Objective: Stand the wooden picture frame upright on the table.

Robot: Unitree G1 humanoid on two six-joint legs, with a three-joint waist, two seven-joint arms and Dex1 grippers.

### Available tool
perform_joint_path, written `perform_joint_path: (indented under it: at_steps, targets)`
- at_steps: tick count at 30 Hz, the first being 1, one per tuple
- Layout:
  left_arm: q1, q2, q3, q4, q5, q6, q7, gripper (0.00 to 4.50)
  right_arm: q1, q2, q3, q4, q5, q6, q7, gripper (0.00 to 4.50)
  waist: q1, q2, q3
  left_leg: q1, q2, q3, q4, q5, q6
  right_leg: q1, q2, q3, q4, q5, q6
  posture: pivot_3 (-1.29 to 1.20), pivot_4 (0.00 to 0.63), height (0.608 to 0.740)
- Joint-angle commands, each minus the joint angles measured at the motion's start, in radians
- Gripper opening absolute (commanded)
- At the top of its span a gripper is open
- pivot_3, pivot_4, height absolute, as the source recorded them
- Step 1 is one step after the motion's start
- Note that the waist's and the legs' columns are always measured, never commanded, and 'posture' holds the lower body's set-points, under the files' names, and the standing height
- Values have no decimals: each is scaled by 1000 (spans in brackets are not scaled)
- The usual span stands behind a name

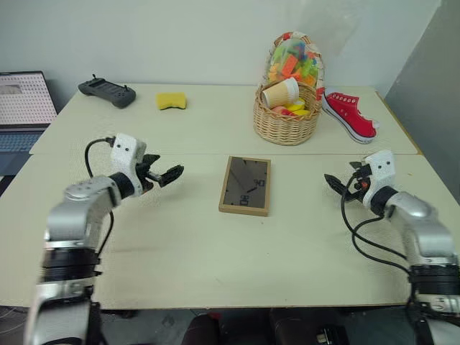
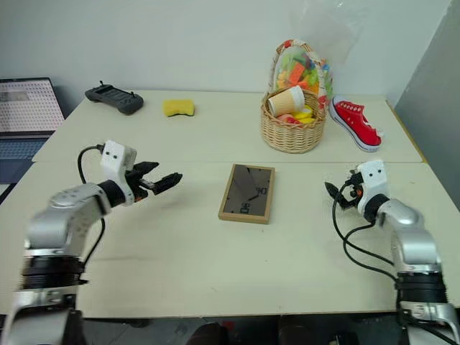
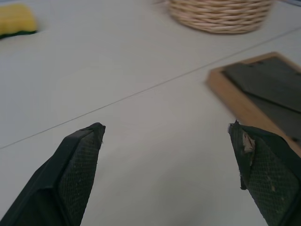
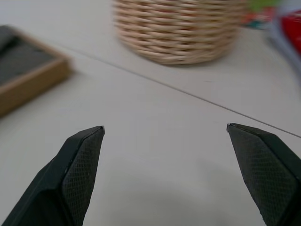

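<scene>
The wooden picture frame [image 1: 246, 185] lies flat in the middle of the cream table [image 1: 180, 251], its dark back with white marks facing up. A corner of the frame [image 3: 256, 92] also shows in the left wrist view. My left gripper [image 1: 167, 175] hovers open to the left of the frame, a hand's width away, pointing at it. On the frame's right, my right gripper [image 1: 333, 183] is open too, pointing toward it from a similar distance. Nothing is between either pair of fingers.
A wicker basket [image 1: 287, 122] full of colourful toys and a paper cup stands behind the frame. A red shoe [image 1: 349, 115] lies to its right. A yellow sponge [image 1: 171, 100] and a black controller [image 1: 107, 91] sit at the back left; a laptop [image 1: 21, 108] is at the far left.
</scene>
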Motion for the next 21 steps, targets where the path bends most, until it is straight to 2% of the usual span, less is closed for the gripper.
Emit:
perform_joint_path:
  at_steps: [1,9,12,14,15,21]
  targets:
    - [-13,85,-52,4,22,-38,-144,4500,-34,-63,0,-18,60,67,127,4424,0,0,0,1,0,-1,0,0,0,2,0,-1,0,0,0,0,150,740]
    - [-84,59,-84,35,27,-59,-175,4500,-70,-68,21,-13,41,65,151,4424,1,-1,0,-3,0,-5,1,0,0,1,0,-4,-3,0,0,0,150,740]
    - [-98,33,-91,52,29,-79,-182,4025,-89,-50,31,5,32,60,137,4500,1,-1,0,-3,0,-6,1,0,0,1,0,-4,-3,0,0,0,150,740]
    - [-110,17,-97,59,35,-85,-180,3540,-112,-33,45,31,17,43,128,4500,0,-1,0,-3,0,-7,1,0,0,1,0,-4,-3,0,0,0,150,740]
    - [-117,9,-102,64,38,-89,-179,3419,-126,-19,49,48,7,34,118,4154,0,0,0,-3,0,-7,2,0,0,1,0,-4,-2,0,0,0,150,740]
    - [-162,-63,-148,111,76,-129,-168,1953,-180,47,92,143,-71,-45,69,2634,0,-1,0,-3,0,-8,2,0,0,1,0,-5,-2,0,-1,0,150,740]
